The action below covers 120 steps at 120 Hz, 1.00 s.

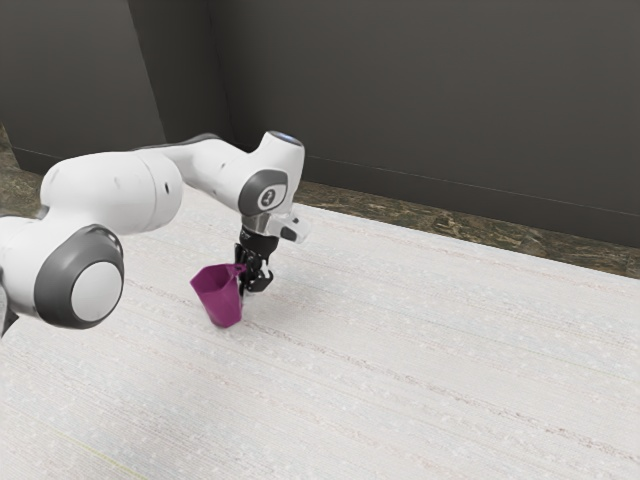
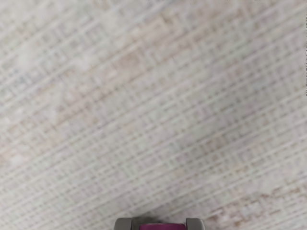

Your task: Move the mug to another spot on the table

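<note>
A magenta mug [image 1: 220, 292] hangs tilted at the end of my arm, its mouth toward the exterior view's upper left and its base close to the white table [image 1: 420, 340]. My black gripper [image 1: 249, 280] is shut on the handle on the mug's right side. In the wrist view a sliver of the magenta mug [image 2: 160, 226] sits between the two grey fingertips [image 2: 123, 224]. Beyond them the woven table surface [image 2: 153, 105] stretches away.
The table runs wide to the exterior view's right and toward the front. A dark wall [image 1: 430, 90] and a strip of mottled floor [image 1: 480, 228] lie behind the table's far edge.
</note>
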Each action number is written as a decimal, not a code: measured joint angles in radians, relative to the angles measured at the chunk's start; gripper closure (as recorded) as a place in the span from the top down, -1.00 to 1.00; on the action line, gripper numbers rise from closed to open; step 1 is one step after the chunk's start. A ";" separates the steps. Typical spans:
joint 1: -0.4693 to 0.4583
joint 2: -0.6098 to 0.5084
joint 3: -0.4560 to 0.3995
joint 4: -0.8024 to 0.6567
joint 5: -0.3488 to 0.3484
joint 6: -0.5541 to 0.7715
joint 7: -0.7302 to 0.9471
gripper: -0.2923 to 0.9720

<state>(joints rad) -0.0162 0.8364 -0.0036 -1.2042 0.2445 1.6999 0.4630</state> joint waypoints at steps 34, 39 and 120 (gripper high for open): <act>-0.004 -0.001 -0.001 -0.011 -0.015 0.017 0.010 0.18; -0.004 -0.002 -0.001 -0.010 -0.016 0.022 0.011 0.24; -0.002 -0.685 0.039 -0.417 -0.151 0.139 -0.198 0.53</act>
<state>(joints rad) -0.0186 0.1516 0.0356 -1.6213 0.0933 1.8386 0.2651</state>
